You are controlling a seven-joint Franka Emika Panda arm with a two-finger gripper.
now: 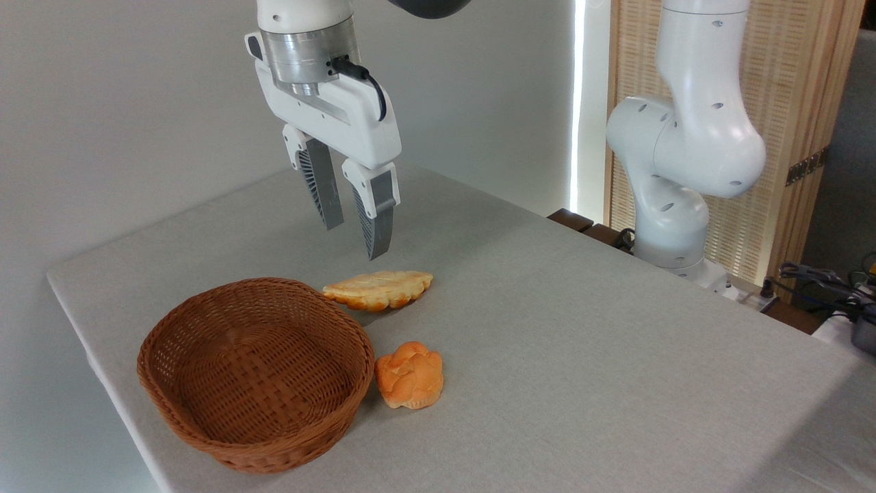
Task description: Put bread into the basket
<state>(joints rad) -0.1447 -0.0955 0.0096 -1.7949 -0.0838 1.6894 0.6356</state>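
The bread [410, 374], a small lumpy orange-golden bun, lies on the grey tabletop just right of the basket [254, 372], nearly touching its rim. The reddish-brown wicker basket is shallow, wide and holds nothing. My gripper [354, 239] hangs well above the table, behind the basket and over the far end of a pale pastry. Its two ribbed fingers [375, 219] point down with a gap between them and nothing held.
A longer, flatter, pale ridged pastry [378, 289] lies behind the bun, right below the gripper. The arm's white base [674, 171] stands at the table's far right edge. Cables and gear [831, 284] sit off the right side. The table's left edge is close to the basket.
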